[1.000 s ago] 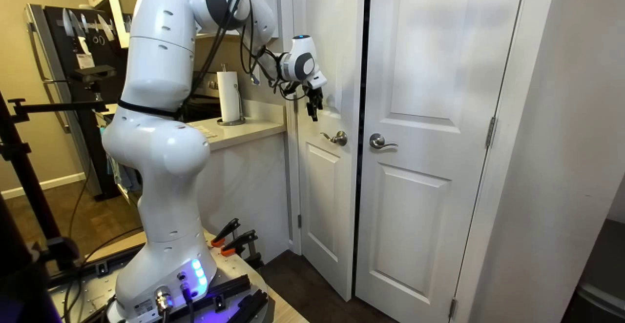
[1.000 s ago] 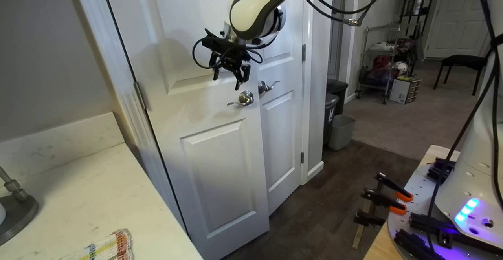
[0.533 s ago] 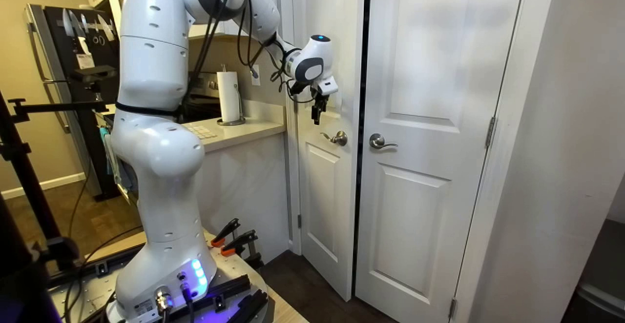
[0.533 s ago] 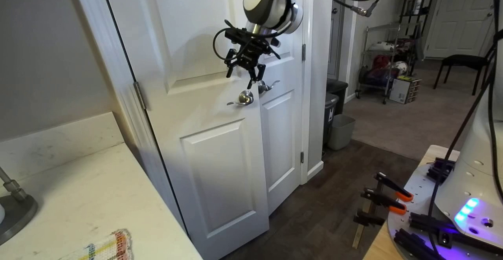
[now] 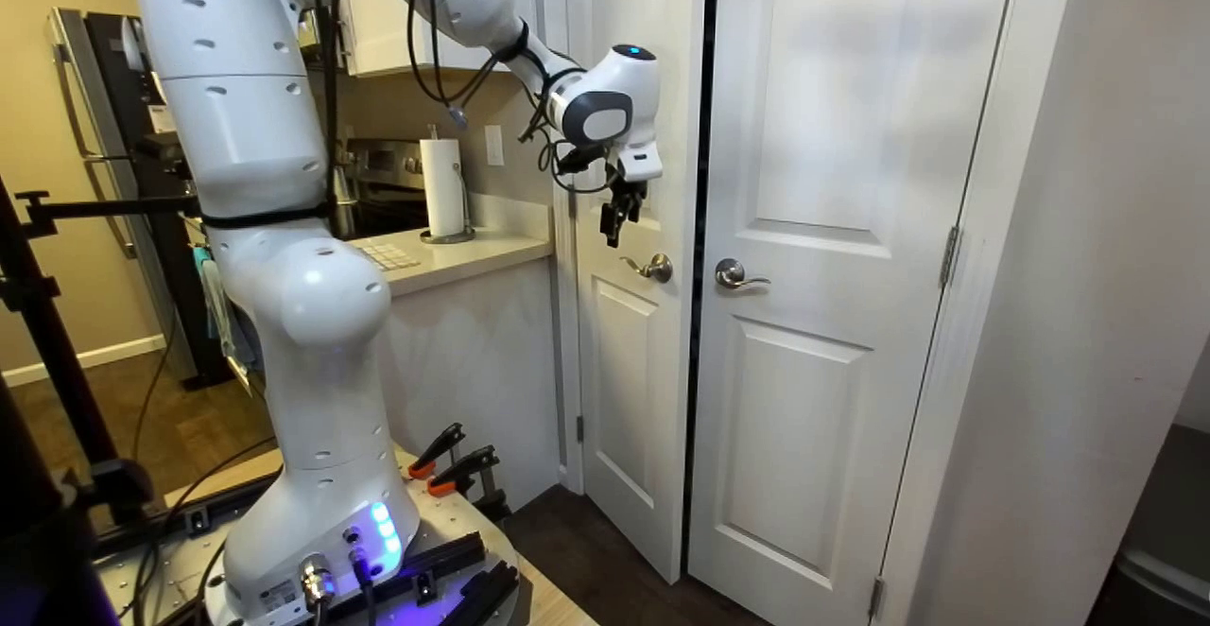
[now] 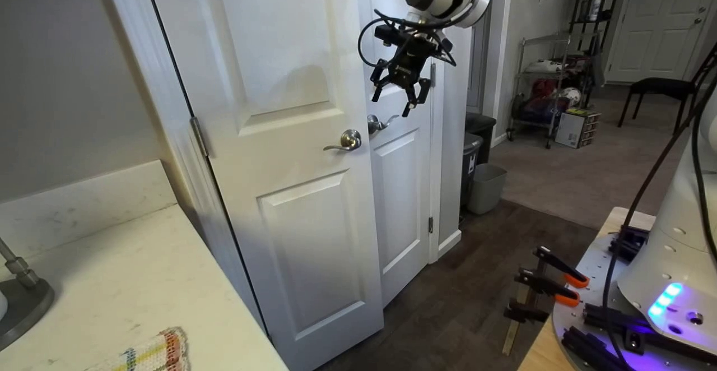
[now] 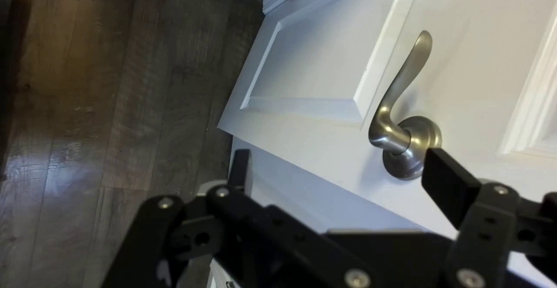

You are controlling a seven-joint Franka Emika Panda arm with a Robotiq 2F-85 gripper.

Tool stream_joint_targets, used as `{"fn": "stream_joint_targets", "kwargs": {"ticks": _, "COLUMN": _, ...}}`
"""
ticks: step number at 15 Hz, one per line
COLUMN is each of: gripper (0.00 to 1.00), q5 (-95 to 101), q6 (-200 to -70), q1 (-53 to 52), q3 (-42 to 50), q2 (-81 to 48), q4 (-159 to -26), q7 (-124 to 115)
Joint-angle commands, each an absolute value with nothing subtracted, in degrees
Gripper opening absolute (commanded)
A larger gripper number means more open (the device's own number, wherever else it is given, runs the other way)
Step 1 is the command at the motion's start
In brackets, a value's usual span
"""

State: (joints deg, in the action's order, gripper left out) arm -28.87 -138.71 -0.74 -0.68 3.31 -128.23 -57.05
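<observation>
The gripper (image 7: 339, 175) has its fingers spread wide, fwiw. Wrist view puts the lever handle (image 7: 387, 125) between 1 and 2 o'clock, apart from it, on the white door (image 7: 304, 131); wood floor (image 7: 109, 105) around 10.

Wrist view: black gripper (image 7: 343, 175); silvery lever (image 7: 399, 83) at two o'clock; white door (image 7: 324, 70); dark-brown, plank-patterned floor (image 7: 109, 96); in an exterior view: cloth (image 6: 151, 355) striped red, yellow, blue at eight

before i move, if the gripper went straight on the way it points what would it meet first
Most likely the nearer white door, somewhere below its lever handle. Depth is unclear, though: the handle lies close to the line of the gripper, so one finger might touch it first.
</observation>
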Motion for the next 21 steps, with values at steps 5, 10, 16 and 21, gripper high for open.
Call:
{"fn": "stream_joint_targets", "kwargs": {"ticks": 5, "gripper": 1.00, "q5": -29.74, "q6": -143.77, "q1": 0.06, "q3": 0.02, "q2": 2.08, "q4": -128.74, "q7": -67.65}}
{"fn": "stream_joint_targets", "kwargs": {"ticks": 10, "gripper": 1.00, "q5": -29.06, "q6": -149.73, "q1": 1.52, "q3": 2.11, "q2": -2.17, "q4": -126.29, "q7": -74.81}}
{"fn": "stream_joint_targets", "kwargs": {"ticks": 16, "gripper": 1.00, "q5": -32.47, "q6": -152.32, "q1": 2.29, "q3": 3.09, "q2": -8.58, "q4": -119.20, "q7": -78.38}}
{"fn": "stream_joint_targets", "kwargs": {"ticks": 21, "gripper": 1.00, "q5": -43.82, "q6": -154.76, "q1": 3.05, "q3": 1.56, "q2": -13.84, "q4": -113.18, "q7": -75.42}}
